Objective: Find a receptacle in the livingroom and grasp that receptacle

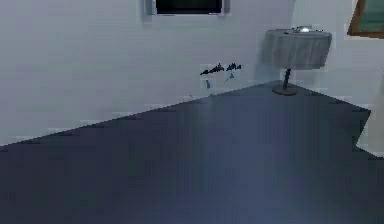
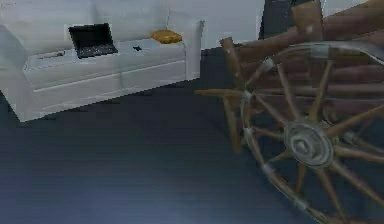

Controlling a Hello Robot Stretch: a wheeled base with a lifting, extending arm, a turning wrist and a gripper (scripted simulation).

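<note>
A: What should be neared for grasping?
B: The yellow thing (image 2: 165,37) on the sofa (image 2: 120,70), eleven o'clock in the arm side view, is judged likeliest. The gripper's state cannot be told.

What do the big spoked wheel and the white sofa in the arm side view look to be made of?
Wheel: probably wood, going by its brown, matte spokes; the rim and hub look like dull grey metal. Sofa: white upholstery with soft, rounded cushions and a smooth finish; whether it is fabric or leather cannot be told.
</note>
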